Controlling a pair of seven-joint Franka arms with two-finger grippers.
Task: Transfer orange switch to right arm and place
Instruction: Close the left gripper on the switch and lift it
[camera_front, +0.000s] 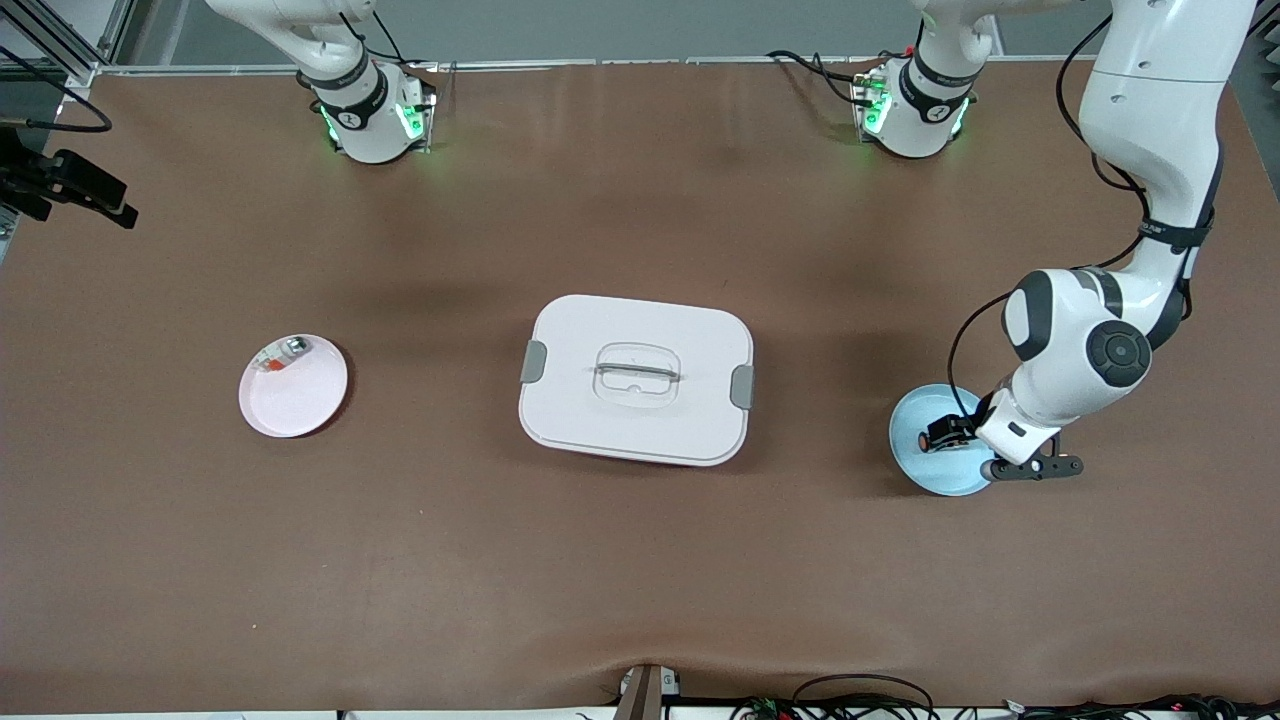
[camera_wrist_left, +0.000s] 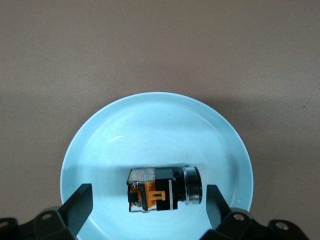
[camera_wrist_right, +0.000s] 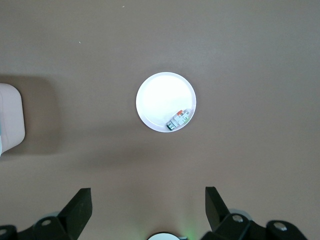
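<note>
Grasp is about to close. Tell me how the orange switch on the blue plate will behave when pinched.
The orange switch looks rigid, so it should not deform. Its round end may let it roll or skid on the glossy blue plate. The open left gripper straddles it lengthwise, which probably limits twisting.

White lidded box mid-table. Pink plate toward right arm's end; blue plate toward left arm's end.

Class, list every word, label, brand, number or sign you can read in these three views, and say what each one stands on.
None can be read.
Left arm: small print on its dark band, too small to read.
Orange switch, blue plate, pink plate, white box: no text visible.
Left gripper and right gripper: no markings visible.
</note>
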